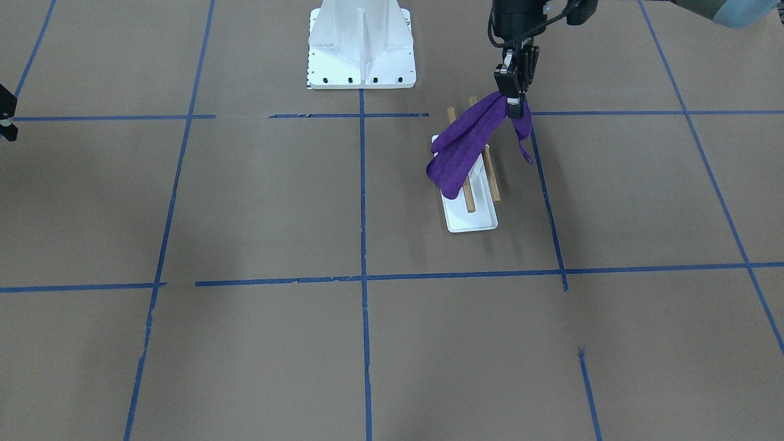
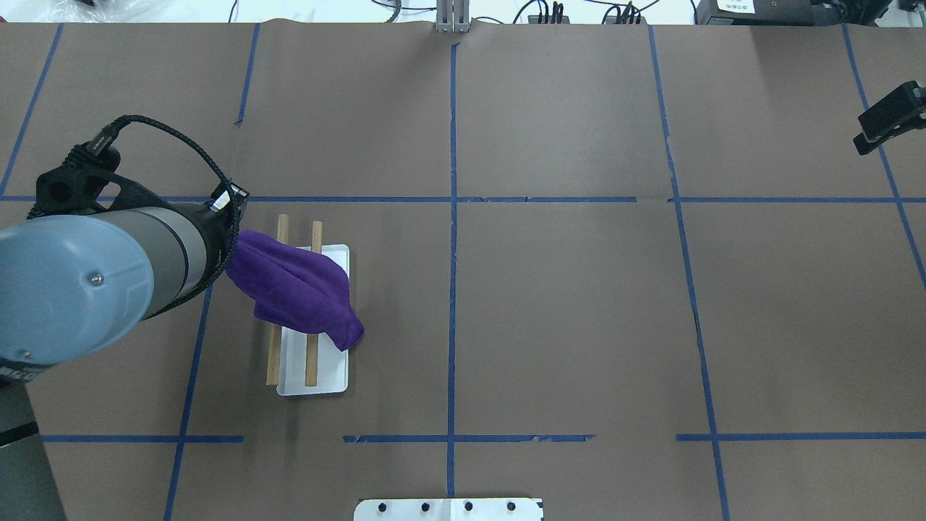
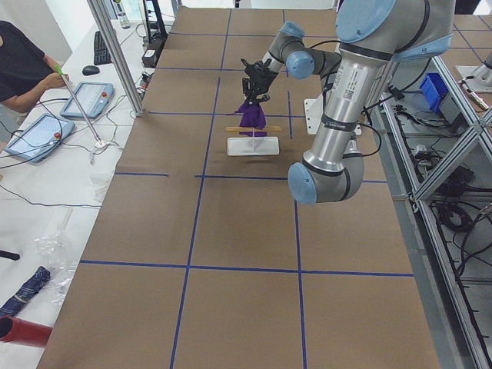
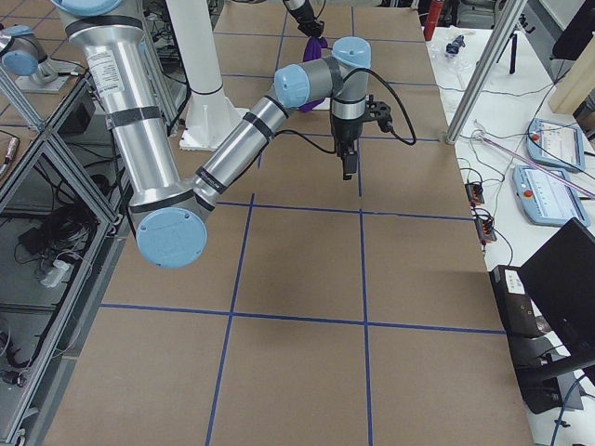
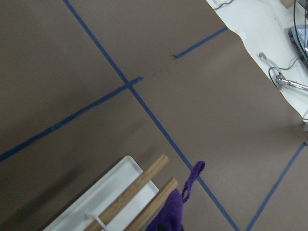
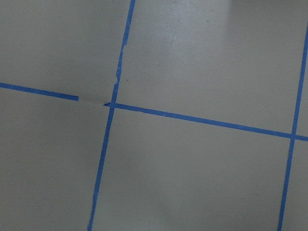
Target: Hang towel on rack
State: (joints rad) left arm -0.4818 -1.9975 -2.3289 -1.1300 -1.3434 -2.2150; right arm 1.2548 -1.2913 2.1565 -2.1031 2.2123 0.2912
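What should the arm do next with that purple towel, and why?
Probably lower a little and open. The left gripper pinches one end of the towel just off one side of the rack, and the rest already drapes across it, so letting go should leave it hanging.

From overhead my own left arm (image 2: 108,253) hides my left gripper (image 1: 514,109), the towel (image 2: 296,289) covers the middle of the rack (image 2: 312,359), and my right gripper (image 2: 879,129) is cut off at the edge, its jaws too small to judge.
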